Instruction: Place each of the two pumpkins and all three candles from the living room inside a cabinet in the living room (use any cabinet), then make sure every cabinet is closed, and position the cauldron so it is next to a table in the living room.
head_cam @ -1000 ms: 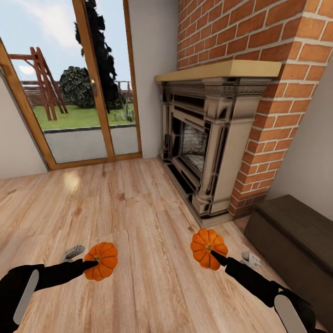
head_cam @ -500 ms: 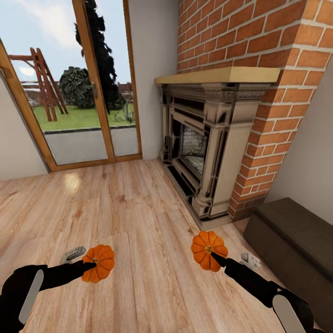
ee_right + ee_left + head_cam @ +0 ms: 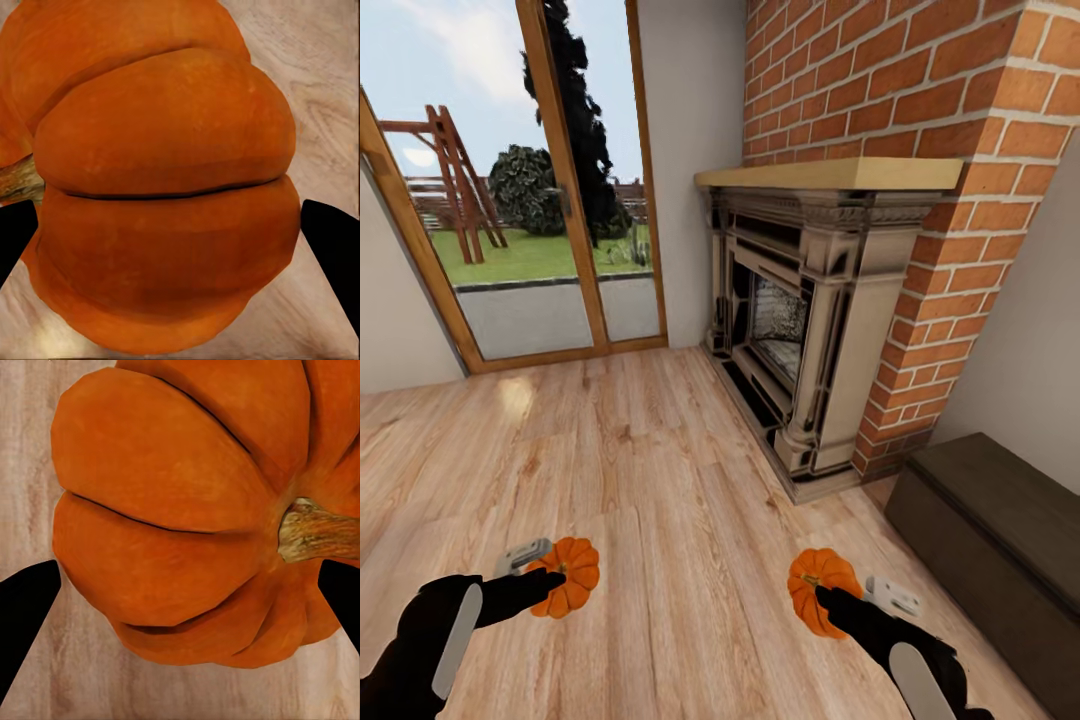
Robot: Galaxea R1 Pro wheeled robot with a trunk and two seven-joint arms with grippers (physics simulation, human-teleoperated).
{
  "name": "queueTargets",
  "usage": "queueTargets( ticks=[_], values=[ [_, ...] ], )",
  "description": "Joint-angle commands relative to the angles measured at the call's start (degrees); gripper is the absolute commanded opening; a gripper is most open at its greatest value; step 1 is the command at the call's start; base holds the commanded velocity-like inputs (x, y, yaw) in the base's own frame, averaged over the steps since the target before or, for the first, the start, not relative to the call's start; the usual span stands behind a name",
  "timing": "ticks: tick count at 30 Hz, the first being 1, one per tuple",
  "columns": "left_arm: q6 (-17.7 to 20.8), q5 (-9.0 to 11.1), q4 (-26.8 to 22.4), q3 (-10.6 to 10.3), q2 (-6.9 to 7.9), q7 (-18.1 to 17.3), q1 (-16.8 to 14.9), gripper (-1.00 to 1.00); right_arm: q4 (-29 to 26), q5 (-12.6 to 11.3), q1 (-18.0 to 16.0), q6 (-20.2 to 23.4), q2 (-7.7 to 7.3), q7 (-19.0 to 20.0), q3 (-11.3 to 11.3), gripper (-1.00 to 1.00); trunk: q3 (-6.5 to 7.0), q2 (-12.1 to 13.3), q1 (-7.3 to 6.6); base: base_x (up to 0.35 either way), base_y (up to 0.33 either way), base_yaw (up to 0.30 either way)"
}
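Observation:
Each hand carries an orange ribbed pumpkin above the wooden floor. My left gripper [image 3: 555, 582] is shut on one pumpkin [image 3: 568, 588] at the lower left of the head view. In the left wrist view that pumpkin [image 3: 180, 510] sits between two black fingertips [image 3: 22, 615], its stem to one side. My right gripper [image 3: 830, 598] is shut on the other pumpkin [image 3: 815, 588] at the lower right. Up close, the second pumpkin [image 3: 165, 195] also sits between black fingertips [image 3: 334, 247]. The dark brown cabinet [image 3: 1000, 540] stands low against the right wall, closed on the side I see.
A brick fireplace [image 3: 810, 320] with a pale mantel rises ahead on the right, next to the cabinet. A wood-framed glass door [image 3: 520, 200] to a garden lies ahead on the left. Wooden floor [image 3: 660, 470] stretches between them.
Both arms have drawn back and down toward me, carrying the pumpkins lower in the head view. The view has shifted slightly; the fireplace and cabinet sit a little lower and nearer.

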Motion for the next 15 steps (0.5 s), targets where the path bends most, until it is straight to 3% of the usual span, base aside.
queueTargets(
  ticks=[1, 12, 15],
  values=[
    [-0.06, -0.08, 0.00, 0.00, -0.04, 0.11, 0.02, -1.00, -0.02, 0.20, -0.07, -0.02, 0.32, -1.39, 0.66, -1.00, 0.19, 0.42, -0.23, 0.000, 0.000, 0.000],
    [-0.08, 0.00, -1.94, 0.00, -0.19, -0.02, 0.04, -1.00, -0.09, 0.20, -0.13, 0.04, 0.85, -3.70, 2.23, -1.00, 2.16, 4.83, -2.64, -0.003, 0.000, 0.000],
    [-0.12, 0.01, -2.03, 0.00, -0.17, -0.12, 0.01, -1.00, -0.37, 0.18, -0.11, 0.06, 0.86, -3.67, 2.26, -1.00, 2.70, 6.03, -3.30, -0.169, 0.000, -0.103]
  ],
)
